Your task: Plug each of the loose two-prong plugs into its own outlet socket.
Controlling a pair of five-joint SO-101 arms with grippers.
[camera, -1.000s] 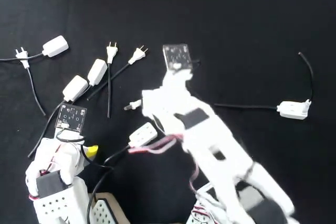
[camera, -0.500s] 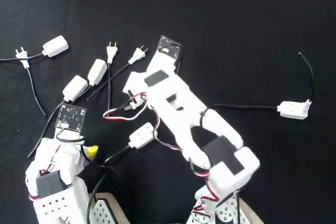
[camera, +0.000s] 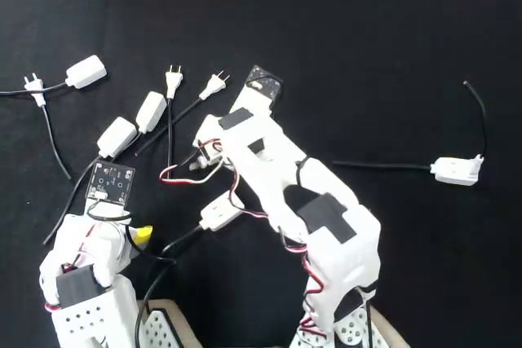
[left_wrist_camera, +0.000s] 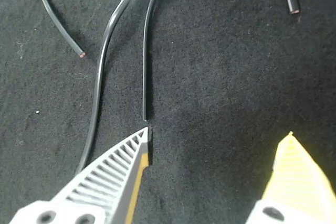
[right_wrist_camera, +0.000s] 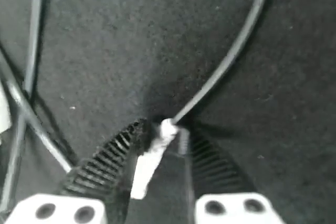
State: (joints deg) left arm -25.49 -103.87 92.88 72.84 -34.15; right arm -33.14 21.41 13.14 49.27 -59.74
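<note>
- Evidently, in the high view, the right arm (camera: 273,173) is stretching from the near edge out over the middle of the table (camera: 375,46), while the left arm (camera: 86,262) is sitting folded at the near left corner.
- Two unplugged plugs, the far plug (camera: 214,83) and its neighbouring plug (camera: 173,79), are lying side by side just past the right arm's tip.
- The near socket (camera: 220,211) is lying right beside that arm, and the far-right socket (camera: 453,170) is resting well apart from everything else.
- In the left wrist view, the left end effector (left_wrist_camera: 216,135) is hanging wide apart over bare cloth, holding nothing, with a loose cable end (left_wrist_camera: 145,77) lying just ahead of its grey finger.
- In the right wrist view, the right end effector (right_wrist_camera: 161,128) is closing around a small white plug (right_wrist_camera: 148,163) between its ribbed fingers.
- The plug's cable (right_wrist_camera: 231,61) is trailing away across the cloth; whether the plug is off the table I cannot tell.
- So the pick-up step appears to be in hand, with one of the visible plugs already seated.
- The next move is probably calling for carrying the plug to a free socket, likely the near one.
- That means lining the two prongs up squarely with the slots, and the idle left arm may be needed to steady the socket against the push.
</note>
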